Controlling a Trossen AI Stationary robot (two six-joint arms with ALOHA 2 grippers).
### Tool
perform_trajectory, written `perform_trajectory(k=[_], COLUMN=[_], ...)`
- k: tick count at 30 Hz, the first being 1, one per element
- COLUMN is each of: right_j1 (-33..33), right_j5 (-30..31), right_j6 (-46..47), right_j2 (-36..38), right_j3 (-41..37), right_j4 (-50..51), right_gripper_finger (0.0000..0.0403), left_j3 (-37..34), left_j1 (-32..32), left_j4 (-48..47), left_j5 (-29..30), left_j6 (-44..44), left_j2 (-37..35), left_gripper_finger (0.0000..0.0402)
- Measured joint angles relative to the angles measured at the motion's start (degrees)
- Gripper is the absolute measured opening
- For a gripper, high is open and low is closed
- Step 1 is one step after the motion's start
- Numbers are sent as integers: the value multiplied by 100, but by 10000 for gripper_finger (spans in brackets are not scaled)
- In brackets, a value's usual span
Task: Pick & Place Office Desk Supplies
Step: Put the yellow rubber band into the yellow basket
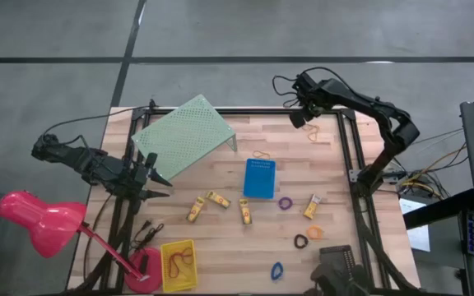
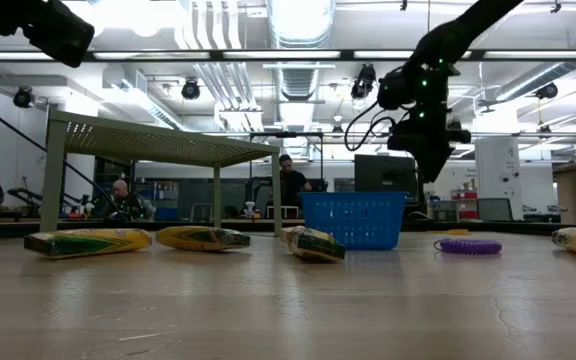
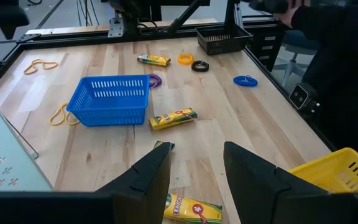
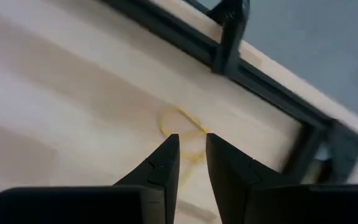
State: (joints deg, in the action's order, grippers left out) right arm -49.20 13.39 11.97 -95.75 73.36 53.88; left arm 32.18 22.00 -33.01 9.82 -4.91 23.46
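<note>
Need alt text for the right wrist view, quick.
The right gripper, its two dark fingers narrowly apart, hangs above a thin tan rubber band lying on the pale wooden table, near the black frame rail at the table's edge.

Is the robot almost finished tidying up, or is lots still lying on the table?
Barely started. Done: something thin lies in the yellow plastic bin. In hand: the right gripper, fingers slightly apart and empty, hangs over a tan rubber band near the table's far edge. Left: four yellow-gold packets like this one, another band, purple ring, black ring, orange ring, blue ring. The left gripper waits open.
</note>
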Motion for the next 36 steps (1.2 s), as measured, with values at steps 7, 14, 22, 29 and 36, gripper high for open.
perform_trajectory(k=[7, 14, 22, 29, 36], right_j1=[-519, -791, -797, -955, -1048], right_j5=[-873, -887, -637, -402, -455], right_j6=[432, 577, 833, 1036, 1060], right_j2=[-498, -978, -1228, -1307, -1300], right_j3=[-5, -37, -52, -99, -317], right_j4=[-318, -161, -28, 381, 230], right_gripper_finger=[69, 63, 68, 64, 63], left_j3=[0, 0, 0, 0, 0], left_j1=[0, -1, 0, -1, 0], left_j4=[-5, -6, -6, -7, -7], left_j5=[0, 0, 0, 0, 0], left_j6=[-2, -2, -2, -3, -4], left_j2=[0, 0, 0, 0, 1], left_gripper_finger=[154, 154, 154, 154, 154])
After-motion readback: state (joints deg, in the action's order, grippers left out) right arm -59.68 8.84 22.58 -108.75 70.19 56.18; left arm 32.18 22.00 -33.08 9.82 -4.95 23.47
